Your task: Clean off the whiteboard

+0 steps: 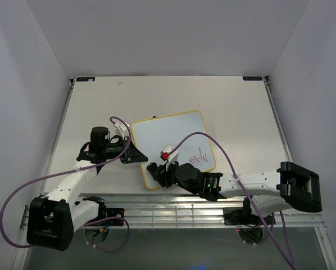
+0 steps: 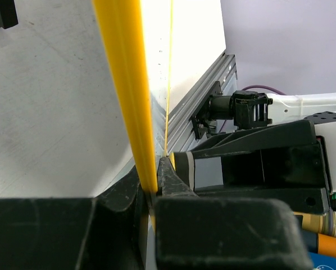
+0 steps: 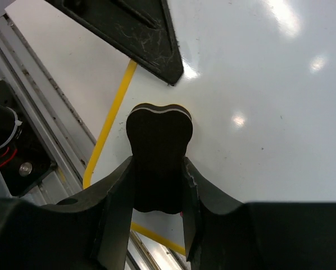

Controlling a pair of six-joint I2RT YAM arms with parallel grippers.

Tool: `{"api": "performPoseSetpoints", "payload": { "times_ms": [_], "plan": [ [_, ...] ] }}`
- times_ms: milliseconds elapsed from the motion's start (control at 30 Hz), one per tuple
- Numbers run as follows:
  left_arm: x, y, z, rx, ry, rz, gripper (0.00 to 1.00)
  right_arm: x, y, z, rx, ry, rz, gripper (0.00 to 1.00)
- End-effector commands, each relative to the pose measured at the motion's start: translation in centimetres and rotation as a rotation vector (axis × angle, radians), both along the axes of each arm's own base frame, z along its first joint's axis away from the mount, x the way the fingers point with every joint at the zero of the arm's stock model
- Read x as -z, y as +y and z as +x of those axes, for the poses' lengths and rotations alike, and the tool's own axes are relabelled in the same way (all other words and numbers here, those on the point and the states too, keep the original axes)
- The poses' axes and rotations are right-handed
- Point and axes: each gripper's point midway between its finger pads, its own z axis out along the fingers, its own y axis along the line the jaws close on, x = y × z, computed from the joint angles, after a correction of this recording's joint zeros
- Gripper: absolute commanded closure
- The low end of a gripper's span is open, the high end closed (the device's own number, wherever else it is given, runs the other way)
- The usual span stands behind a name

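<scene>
The whiteboard (image 1: 168,135), glossy white with a thin yellow frame, lies tilted mid-table. Red-purple handwriting (image 1: 199,159) shows near its right lower part. My left gripper (image 1: 135,153) is shut on the board's left edge; in the left wrist view the yellow frame (image 2: 123,84) runs between its jaws (image 2: 153,194). My right gripper (image 1: 157,173) is shut on a small black eraser block (image 3: 158,160), held against the board's surface (image 3: 258,84) near its lower left corner. The left gripper's black fingertip (image 3: 134,28) shows at the top of the right wrist view.
A small red and white camera housing sits on my right gripper. A metal rail (image 1: 173,214) runs along the table's near edge. White walls enclose the table on three sides. Purple cables (image 1: 117,121) loop from both arms.
</scene>
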Motion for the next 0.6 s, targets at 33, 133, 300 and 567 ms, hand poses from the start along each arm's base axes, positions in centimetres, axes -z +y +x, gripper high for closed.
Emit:
{"api": "performPoseSetpoints", "payload": {
  "times_ms": [33,133,300,567],
  "plan": [
    [-3.3,-0.7,0.7,0.065,-0.135,-0.046,1.00,1.1,-3.6,2.2,0.178,0.001,-0.020,0.92],
    [-3.1,-0.7,0.8,0.068,-0.128,-0.042,1.00,3.4,-7.6,3.1,0.263,0.034,-0.050,0.92],
    [-3.1,-0.9,0.9,0.079,-0.116,-0.047,1.00,6.3,-14.6,4.9,0.426,0.061,-0.077,0.92],
    [-2.9,-0.9,1.1,0.068,-0.109,-0.045,1.00,3.0,-11.5,4.5,0.317,0.038,0.021,0.92]
  ]
}}
